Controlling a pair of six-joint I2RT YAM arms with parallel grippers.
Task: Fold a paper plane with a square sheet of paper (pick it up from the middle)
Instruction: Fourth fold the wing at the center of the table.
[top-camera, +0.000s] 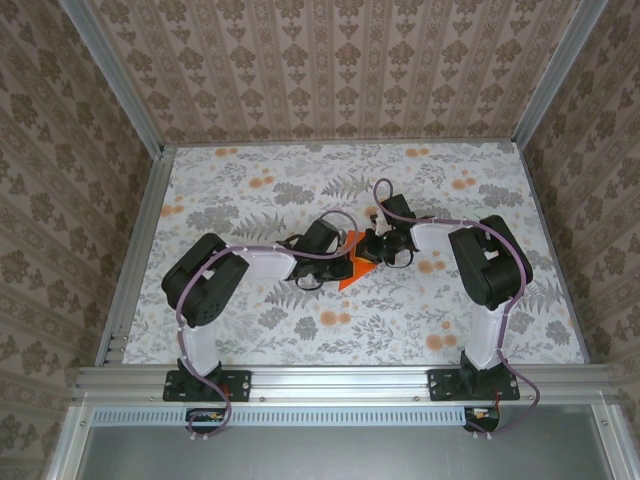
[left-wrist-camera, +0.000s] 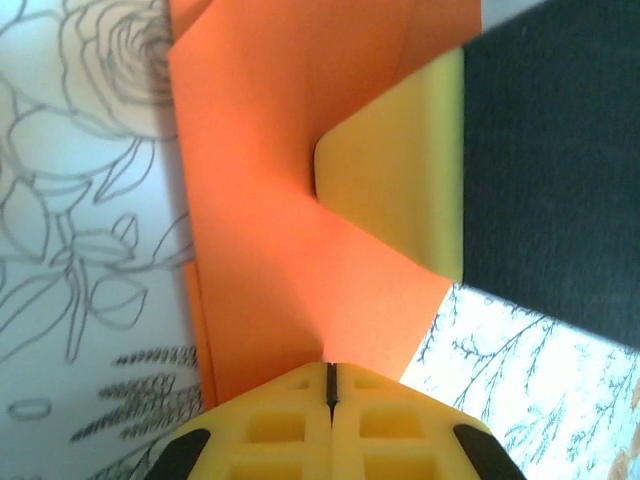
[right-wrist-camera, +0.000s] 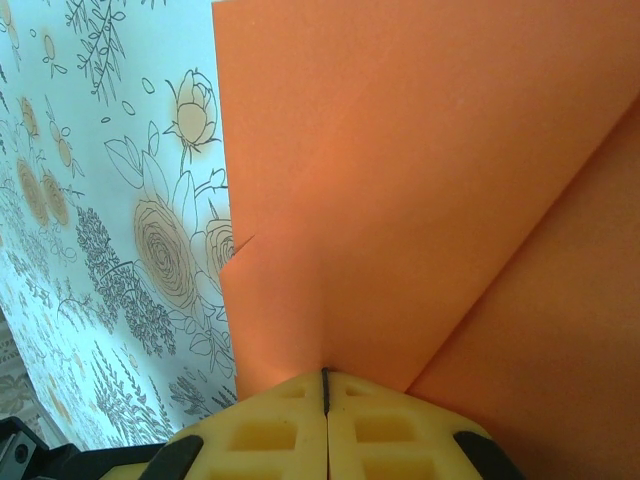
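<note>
The sheet (top-camera: 352, 270) is bright orange, folded into angled layers. Left gripper (left-wrist-camera: 330, 370) and right gripper (right-wrist-camera: 324, 376) each pinch its edge, jaws closed.

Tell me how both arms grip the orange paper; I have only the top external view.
Observer: The left gripper has its fingers shut on the orange paper at its edge.
Operator: Report the right.
Observer: The right gripper has its fingers shut on it too, beside a diagonal fold.
Operator: Name what's beyond the left fingers.
Observer: A yellow finger of the right arm, touching the paper.
</note>
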